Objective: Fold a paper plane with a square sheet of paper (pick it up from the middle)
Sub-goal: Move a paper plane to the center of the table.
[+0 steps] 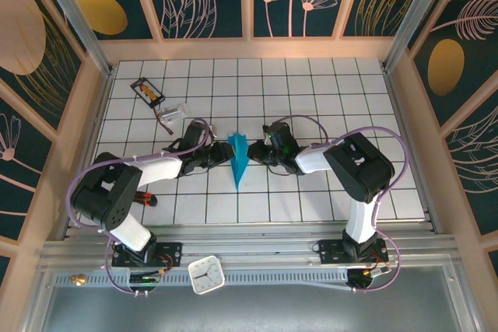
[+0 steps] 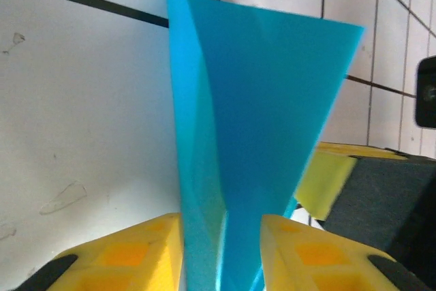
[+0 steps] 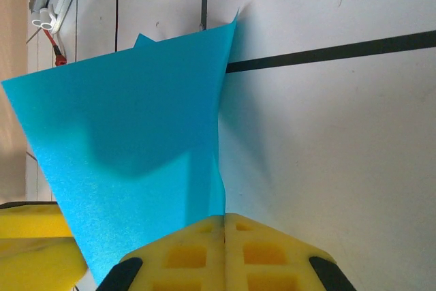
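Lying near the centre of the white tiled table (image 1: 311,99), the slim pointed teal-blue paper plane (image 1: 237,159) is pointing its tip toward the bottom of the top view, and the two arms are meeting it from either side. The left gripper (image 1: 226,155) is touching its left flank; in the left wrist view its yellow fingers (image 2: 129,253) are standing parted, with the upright folded paper rising between them. The right gripper (image 1: 251,153) is touching the right flank, and its yellow fingers (image 3: 187,253) are pressing together, pinching the paper's edge at their seam. A small black card with orange marks (image 1: 148,92) is lying well apart, in the upper left.
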Action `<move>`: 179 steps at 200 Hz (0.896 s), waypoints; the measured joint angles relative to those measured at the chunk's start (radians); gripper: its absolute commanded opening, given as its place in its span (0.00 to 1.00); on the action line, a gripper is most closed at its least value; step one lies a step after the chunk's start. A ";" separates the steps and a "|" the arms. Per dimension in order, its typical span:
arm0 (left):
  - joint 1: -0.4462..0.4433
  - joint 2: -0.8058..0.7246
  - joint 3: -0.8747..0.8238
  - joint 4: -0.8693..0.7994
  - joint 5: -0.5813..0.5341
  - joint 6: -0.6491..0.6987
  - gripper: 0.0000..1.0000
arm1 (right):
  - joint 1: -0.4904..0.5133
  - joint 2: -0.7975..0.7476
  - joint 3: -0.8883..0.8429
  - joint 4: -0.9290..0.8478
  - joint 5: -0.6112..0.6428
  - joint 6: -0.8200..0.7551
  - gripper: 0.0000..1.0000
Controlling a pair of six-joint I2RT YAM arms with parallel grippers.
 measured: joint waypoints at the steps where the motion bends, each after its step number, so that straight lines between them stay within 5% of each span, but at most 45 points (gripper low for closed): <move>1: 0.000 0.001 0.000 0.000 0.000 0.000 0.28 | 0.000 0.000 0.000 0.000 0.000 0.000 0.00; 68: 0.012 0.042 0.002 0.007 0.000 0.024 0.00 | -0.008 -0.001 -0.011 -0.008 0.008 -0.008 0.00; 152: 0.020 0.042 -0.011 0.048 -0.002 -0.002 0.00 | -0.040 -0.022 -0.034 -0.034 0.026 -0.026 0.00; 179: 0.020 0.042 -0.053 0.087 -0.005 -0.038 0.14 | -0.041 -0.023 -0.034 -0.034 0.027 -0.029 0.01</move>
